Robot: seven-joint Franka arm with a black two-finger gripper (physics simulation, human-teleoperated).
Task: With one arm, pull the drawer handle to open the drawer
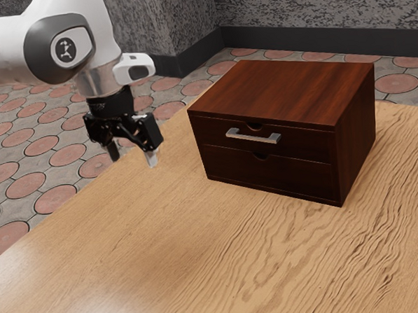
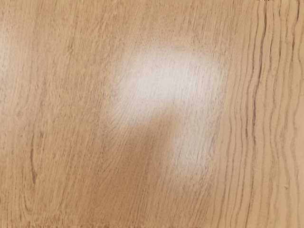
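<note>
Hovering above the tabletop (image 1: 200,262) with fingers (image 1: 151,157) apart and empty, hand (image 1: 133,153) sits well apart from the silver handle (image 1: 253,135) on the upper drawer (image 1: 303,142), which looks shut (cabinet (image 1: 282,89) front faces the arm (image 1: 63,45), likely to allow a straight pull).

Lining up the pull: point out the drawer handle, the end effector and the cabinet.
drawer handle (image 1: 253,135), exterior view, middle of the silver bar.
end effector (image 1: 133,156), exterior view, midway between its fingertips.
cabinet (image 1: 289,89), exterior view, top panel.
</note>
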